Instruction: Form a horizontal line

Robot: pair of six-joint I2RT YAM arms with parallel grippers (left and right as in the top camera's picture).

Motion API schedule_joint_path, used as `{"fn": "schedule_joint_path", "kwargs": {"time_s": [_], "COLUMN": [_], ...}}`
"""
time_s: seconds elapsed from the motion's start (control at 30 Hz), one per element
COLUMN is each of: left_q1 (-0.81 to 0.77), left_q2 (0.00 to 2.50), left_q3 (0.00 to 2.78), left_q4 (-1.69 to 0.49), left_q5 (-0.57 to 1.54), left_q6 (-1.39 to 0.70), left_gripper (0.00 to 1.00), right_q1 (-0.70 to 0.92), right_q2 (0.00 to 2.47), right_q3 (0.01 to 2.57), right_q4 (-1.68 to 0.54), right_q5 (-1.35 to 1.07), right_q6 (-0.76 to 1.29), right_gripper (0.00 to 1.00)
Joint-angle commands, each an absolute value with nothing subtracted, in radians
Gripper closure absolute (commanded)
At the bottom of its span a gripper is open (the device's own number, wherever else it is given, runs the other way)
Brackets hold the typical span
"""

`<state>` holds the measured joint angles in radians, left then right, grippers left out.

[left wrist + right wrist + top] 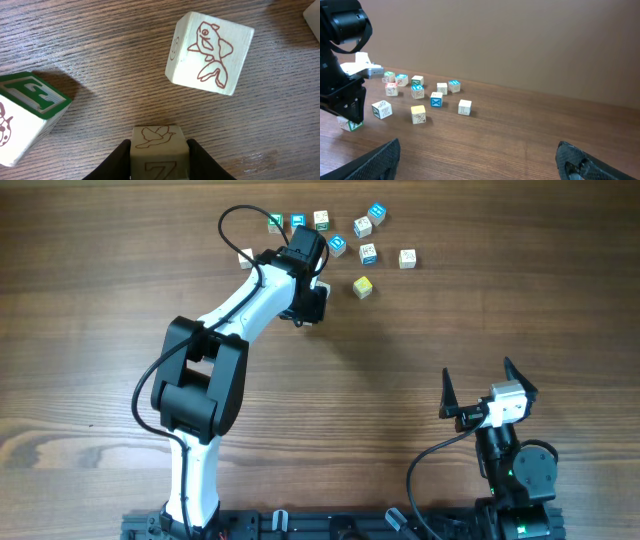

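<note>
Horizontal line [298, 222] is only a short start at top centre of the overhead view, so with your left pincer [159, 150] clamped on the bird cube [159, 135], square it and set it touching the row's end, while the right pincer [482, 388] idles open.

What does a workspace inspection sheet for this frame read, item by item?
Surface: wooden table, no spills seen.
Job's things: letter cubes scattered at the far side, no finished row; yellow cube lies apart.
Clutter: nothing seen.
Grippers: left gripper closed on the bird cube; right gripper open, empty.
Cables: black cable loops near the left gripper.
Surroundings: plain wall behind the table.
</note>
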<state>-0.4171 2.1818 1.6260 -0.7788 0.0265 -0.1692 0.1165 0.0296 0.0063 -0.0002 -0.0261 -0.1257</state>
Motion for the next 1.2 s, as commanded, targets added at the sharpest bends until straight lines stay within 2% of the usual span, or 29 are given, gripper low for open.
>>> {"fn": "schedule_joint_path", "kwargs": {"time_s": [0.0,0.1,0.2,0.43,0.63,0.77,1.17], "left_q1": [-0.415,-0.415,-0.414,-0.414,-0.414,-0.414,-0.414], "left_q2": [2.128,2.075,1.973,1.641,1.593,1.593,1.594], "left_q3": [1.620,1.620,1.620,1.620,1.598,1.447,1.034], "left_q4": [-0.791,-0.813,-0.867,-1.182,-1.357,-1.278,-0.863], "left_q5": [0.017,0.017,0.017,0.017,0.016,0.012,-0.122], "left_q6": [-0.164,-0.164,-0.166,-0.256,-0.323,-0.429,-0.434], "left_gripper": [0.68,0.73,0.73,0.73,0.73,0.73,0.71], "right_q1": [0.113,0.113,0.113,0.113,0.113,0.113,0.113], "right_q2": [0.025,0.025,0.025,0.025,0.025,0.025,0.025], "right_q3": [0.006,0.006,0.006,0.006,0.006,0.006,0.006], "right_q4": [0.002,0.002,0.002,0.002,0.002,0.002,0.002], "right_q5": [-0.039,-0.039,-0.039,-0.039,-0.039,-0.039,-0.039], "right_q6": [-0.131,-0.131,-0.131,-0.131,-0.131,-0.131,-0.131], "right_gripper": [0.00,0.00,0.00,0.00,0.00,0.00,0.00]}}
